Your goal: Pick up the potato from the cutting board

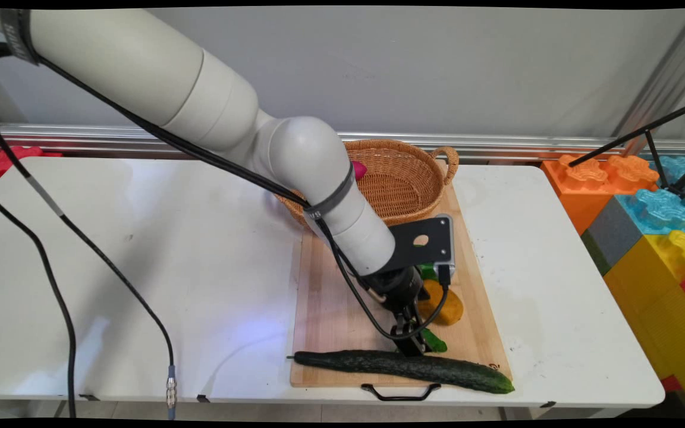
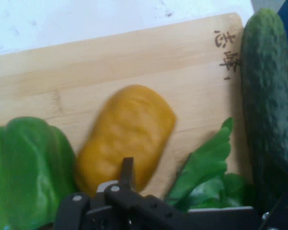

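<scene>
1. The black fingers (image 1: 409, 340) are down low over the near part of the wooden cutting board (image 1: 330, 309), tips just above its surface. They're spread wide open, though the main view shows them as one dark clump; the hand view catches one fingertip (image 2: 126, 168) poking up, with a wide gap to the other side.
2. Closest stuff: a green leafy piece (image 1: 434, 341) sits right beside the tips on the right. In the hand view it's the leaf (image 2: 206, 163) right next to the linkage.
3. A yellow-orange oblong thing (image 1: 445, 304), sort of potato or bread shaped, lies just beyond the fingers, a bit right and farther back on the board. The hand view has it dead ahead of that fingertip.
4. Another green item (image 2: 26, 163), smooth and glossy, sits on the other side of the orange thing in the hand view; in the main view only a sliver of it peeks out by the wrist.
5. A long dark cucumber (image 1: 402, 365) lies along the board's near edge, just in front of the fingers, its right end hanging past the board corner.
6. A wicker basket (image 1: 405, 178) rests at the board's far end, with something pink (image 1: 358, 170) inside.
7. All on the white counter (image 1: 140, 267); colourful big blocks (image 1: 646, 220) stand off to the right.
</scene>
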`<state>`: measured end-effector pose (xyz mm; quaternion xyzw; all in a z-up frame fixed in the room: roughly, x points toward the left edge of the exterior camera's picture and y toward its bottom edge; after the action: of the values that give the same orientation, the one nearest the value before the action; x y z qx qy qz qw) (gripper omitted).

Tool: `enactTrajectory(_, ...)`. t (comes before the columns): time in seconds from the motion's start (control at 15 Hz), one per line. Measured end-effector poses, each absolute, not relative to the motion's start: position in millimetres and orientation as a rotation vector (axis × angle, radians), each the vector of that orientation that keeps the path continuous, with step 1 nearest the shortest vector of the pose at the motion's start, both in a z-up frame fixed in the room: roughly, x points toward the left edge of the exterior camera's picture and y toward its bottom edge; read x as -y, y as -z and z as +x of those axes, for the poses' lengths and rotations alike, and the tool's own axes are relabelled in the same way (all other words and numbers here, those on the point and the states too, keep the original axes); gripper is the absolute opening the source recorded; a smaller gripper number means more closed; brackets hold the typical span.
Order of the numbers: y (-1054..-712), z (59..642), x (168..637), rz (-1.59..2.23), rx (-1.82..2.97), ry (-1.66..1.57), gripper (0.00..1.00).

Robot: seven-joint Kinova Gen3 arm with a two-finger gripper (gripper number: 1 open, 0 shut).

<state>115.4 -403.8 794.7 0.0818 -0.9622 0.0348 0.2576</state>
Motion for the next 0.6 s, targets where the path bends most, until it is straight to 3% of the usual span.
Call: enactTrajectory(0.6, -815.5, 121.9, 403.0, 0.190, 2.586, -0.103, 1.00)
